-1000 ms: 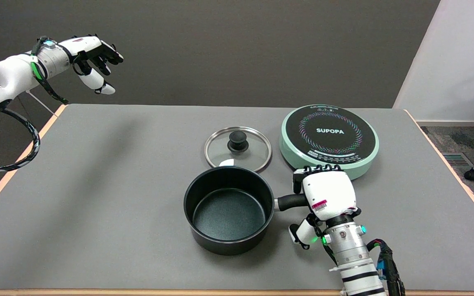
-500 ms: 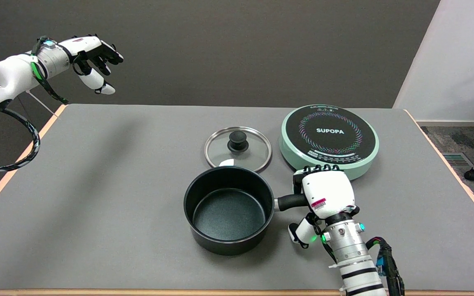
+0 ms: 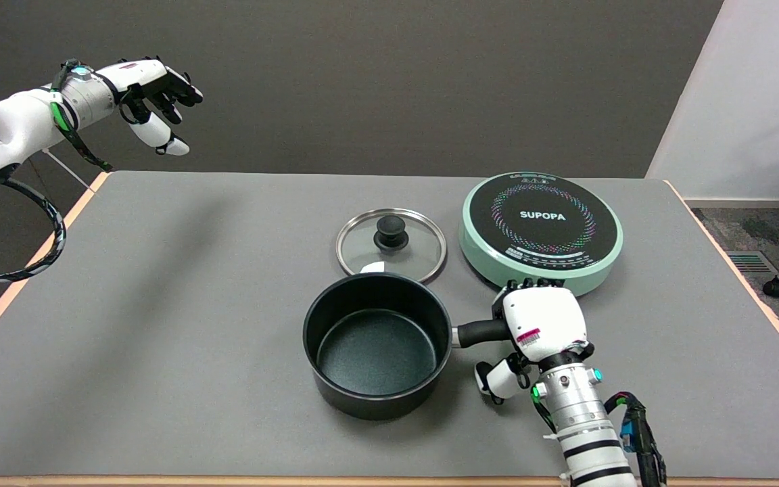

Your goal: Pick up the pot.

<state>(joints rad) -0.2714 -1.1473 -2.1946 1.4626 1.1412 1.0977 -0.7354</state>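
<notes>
Hand (image 3: 539, 321) lies palm-down over the pot (image 3: 377, 343) handle, fingers curled past it, grasp unclear.

A grey table (image 3: 159, 338) stands before a dark wall (image 3: 362, 81), beside a white wall (image 3: 748, 101).

Grey table (image 3: 193, 325) w/ pot (image 3: 376, 345), lid (image 3: 391, 245), cooktop (image 3: 541, 230).
</notes>
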